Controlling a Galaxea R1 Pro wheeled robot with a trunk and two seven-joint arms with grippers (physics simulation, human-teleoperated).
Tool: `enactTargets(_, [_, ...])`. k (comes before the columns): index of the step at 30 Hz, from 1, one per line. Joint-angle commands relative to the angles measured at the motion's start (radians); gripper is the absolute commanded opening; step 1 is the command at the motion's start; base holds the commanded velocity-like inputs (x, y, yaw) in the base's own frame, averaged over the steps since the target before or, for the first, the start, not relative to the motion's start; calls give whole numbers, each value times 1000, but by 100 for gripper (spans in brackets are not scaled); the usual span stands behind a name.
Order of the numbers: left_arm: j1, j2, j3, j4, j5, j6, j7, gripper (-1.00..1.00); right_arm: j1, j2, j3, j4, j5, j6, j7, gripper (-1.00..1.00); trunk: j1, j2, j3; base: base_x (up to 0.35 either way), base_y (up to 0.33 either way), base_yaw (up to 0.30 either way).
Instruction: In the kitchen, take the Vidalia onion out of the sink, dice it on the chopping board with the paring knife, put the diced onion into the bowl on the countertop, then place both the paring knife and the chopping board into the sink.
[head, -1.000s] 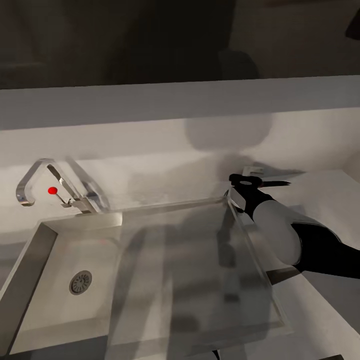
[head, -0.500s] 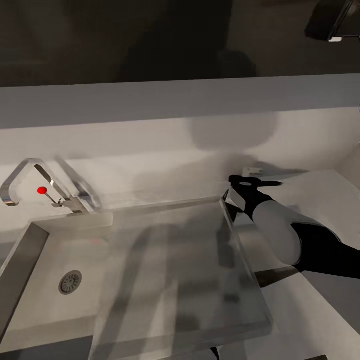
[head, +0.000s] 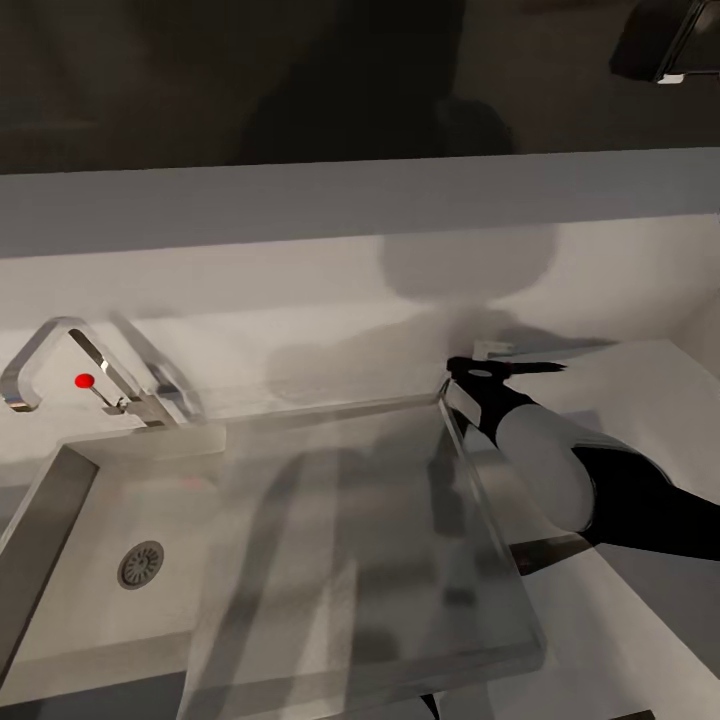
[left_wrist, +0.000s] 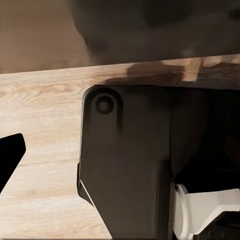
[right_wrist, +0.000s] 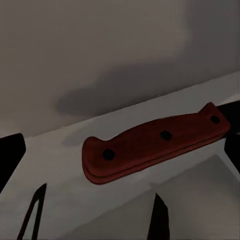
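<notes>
Now, right gripper (head: 478, 372): at the sink's (head: 300, 520) far right corner, jaws spread, holding nothing.
Paring knife (right_wrist: 152, 146): flat on the grey countertop (head: 640, 380), between the fingers.
Left gripper: state untellable.

A pale grey wall ledge (head: 350, 200) runs above a light backsplash (head: 300, 270), dim dark room space (head: 250, 80) beyond it; soft shadows fall across the glossy surfaces, and light wood-grain flooring (left_wrist: 40, 150) lies below.
</notes>
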Motion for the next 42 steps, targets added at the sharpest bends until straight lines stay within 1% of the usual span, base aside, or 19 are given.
enactTargets(1, [0, 2, -7, 7, 3, -2, 10, 100, -1, -1, -9, 3, 9, -3, -3, 100, 1, -2, -1, 0, 0, 0])
enactTargets(16, [0, 2, -6, 23, 3, -2, 10, 100, -1, -5, -11, 7, 6, -3, -20, 100, 1, -2, -1, 0, 0, 0])
enactTargets(31, [0, 2, -6, 23, 3, -2, 10, 100, -1, -6, -11, 13, 3, -5, -20, 100, 1, -2, -1, 0, 0, 0])
enactTargets(37, [0, -4, -7, 23, 2, -2, 9, 100, 5, -4, -11, 12, 2, -45, -21, 100, 1, -2, -1, 0, 0, 0])
enactTargets(40, [0, -6, -7, 24, 2, -2, 9, 100, 6, -4, -12, 11, -12, -51, -21, 100, 1, -2, -1, 0, 0, 0])
enactTargets(42, [0, -7, -8, 26, 2, -2, 9, 100, 6, -4, -12, 11, -39, -54, -21, 100, 1, -2, -1, 0, 0, 0])
